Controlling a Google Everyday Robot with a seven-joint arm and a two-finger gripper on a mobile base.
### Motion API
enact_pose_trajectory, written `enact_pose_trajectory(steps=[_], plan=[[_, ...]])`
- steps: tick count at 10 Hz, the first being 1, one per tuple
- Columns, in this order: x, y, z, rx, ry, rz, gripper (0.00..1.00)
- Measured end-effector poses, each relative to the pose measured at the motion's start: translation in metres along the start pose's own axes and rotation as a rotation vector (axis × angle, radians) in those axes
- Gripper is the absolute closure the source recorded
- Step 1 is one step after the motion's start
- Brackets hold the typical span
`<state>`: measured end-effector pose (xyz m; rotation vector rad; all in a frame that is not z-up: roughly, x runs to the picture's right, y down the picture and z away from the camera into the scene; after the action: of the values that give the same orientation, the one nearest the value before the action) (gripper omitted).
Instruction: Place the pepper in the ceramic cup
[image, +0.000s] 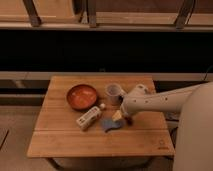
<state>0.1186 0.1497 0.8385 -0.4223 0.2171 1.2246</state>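
Note:
The pepper (117, 116) is a small dark red thing lying just right of a blue flat pad (110, 124) near the middle of the wooden table (65, 142). The ceramic cup (114, 92) stands upright just behind it, pale grey-white with a wide rim. My gripper (125, 118) is at the end of the white arm (160, 102) that comes in from the right. It is low over the table, above the pepper and the blue pad's right part and in front of the cup.
An orange-brown bowl (81, 96) stands left of the cup. A small red-white-dark object (88, 118) lies left of the blue pad, with a small white cap at its far end. Dark shelving runs behind the table.

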Motion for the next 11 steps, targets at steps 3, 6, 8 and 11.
enact_pose_trajectory(steps=[3,6,8,11], plan=[[0.003,-0.011,-0.014,0.066,-0.017,0.014,0.2],[0.011,-0.037,-0.007,0.102,-0.001,0.104,0.2],[0.008,-0.06,-0.003,0.13,0.008,0.147,0.2],[0.007,-0.07,-0.001,0.139,0.019,0.153,0.2]])
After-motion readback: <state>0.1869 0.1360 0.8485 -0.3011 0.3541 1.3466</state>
